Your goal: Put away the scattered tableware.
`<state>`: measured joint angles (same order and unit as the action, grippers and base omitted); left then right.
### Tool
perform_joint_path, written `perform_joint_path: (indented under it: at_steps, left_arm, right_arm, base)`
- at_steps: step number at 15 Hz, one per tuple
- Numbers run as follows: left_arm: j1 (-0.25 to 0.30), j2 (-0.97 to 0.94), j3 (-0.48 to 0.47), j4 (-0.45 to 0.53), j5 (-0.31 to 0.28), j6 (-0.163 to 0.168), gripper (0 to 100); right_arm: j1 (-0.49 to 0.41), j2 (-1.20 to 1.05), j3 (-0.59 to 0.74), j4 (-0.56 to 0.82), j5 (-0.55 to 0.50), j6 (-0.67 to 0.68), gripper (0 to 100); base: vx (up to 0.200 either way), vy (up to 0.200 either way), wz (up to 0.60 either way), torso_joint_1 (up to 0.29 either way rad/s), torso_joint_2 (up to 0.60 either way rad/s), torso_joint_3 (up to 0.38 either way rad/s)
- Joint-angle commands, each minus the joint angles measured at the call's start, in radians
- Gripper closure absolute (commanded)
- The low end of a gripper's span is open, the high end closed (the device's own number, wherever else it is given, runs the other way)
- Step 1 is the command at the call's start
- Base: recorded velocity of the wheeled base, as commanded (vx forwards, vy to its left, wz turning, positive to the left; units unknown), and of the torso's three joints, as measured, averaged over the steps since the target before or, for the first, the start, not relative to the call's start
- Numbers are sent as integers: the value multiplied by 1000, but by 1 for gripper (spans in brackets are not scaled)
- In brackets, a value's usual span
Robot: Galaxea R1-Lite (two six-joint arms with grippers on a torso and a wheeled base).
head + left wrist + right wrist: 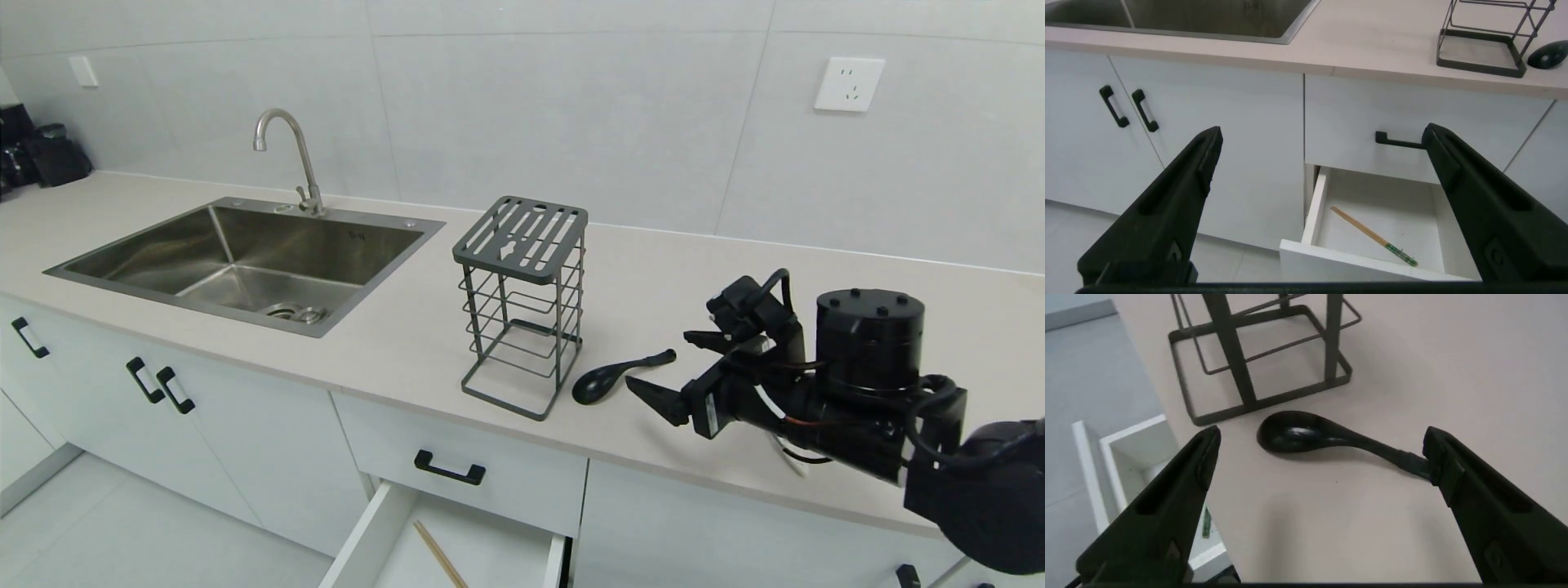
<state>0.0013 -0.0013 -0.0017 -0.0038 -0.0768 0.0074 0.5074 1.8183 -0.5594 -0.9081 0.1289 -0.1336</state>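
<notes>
- The black spoon is spotted lying flat near the front edge of the desk, with its bowl just beside the base of the wire rack and its handle pointed away from the rack
- The right hand is held low over the desk at the handle end, its jaws spread wide and nothing gripped
- In the right wrist view the spoon is framed between the jaws, so this pose is judged to be a line-up for a pinch on the handle
- The handle is slim and flat against the desk, so a low, centred close is probably called for; otherwise the spoon could be nudged aside
- Below the desk's front edge a drawer is seen pulled out, with a wooden chopstick lying inside, and it is taken to be where the tableware goes
- The left hand is held off the front of the desk, facing the open drawer, its jaws wide apart and empty, presumably placed clear of the right arm's path
</notes>
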Motion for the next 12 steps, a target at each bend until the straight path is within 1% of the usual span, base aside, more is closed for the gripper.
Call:
perform_joint_path:
  at_steps: [1,2,4,7,10,12]
  left_arm:
    - [0,1,0,-1,0,0,0]
    - [0,1,0,-1,0,0,0]
    - [0,1,0,-1,0,0,0]
    - [0,1,0,-1,0,0,0]
    - [0,1,0,-1,0,0,0]
    - [0,1,0,-1,0,0,0]
  right_arm:
    - [-32,81,-50,0,74,-1,0]
    - [-47,92,-57,2,118,0,0]
    - [-60,93,-67,5,149,6,0]
    - [-64,92,-113,2,164,115,0]
    - [-64,88,-109,5,256,207,0]
    - [-79,81,-103,80,288,213,0]
  base:
    - [0,0,0,0,0,0]
    - [0,0,0,0,0,0]
    - [0,0,0,0,0,0]
    - [0,0,0,0,0,0]
    - [0,0,0,0,0,0]
    - [0,0,0,0,0,0]
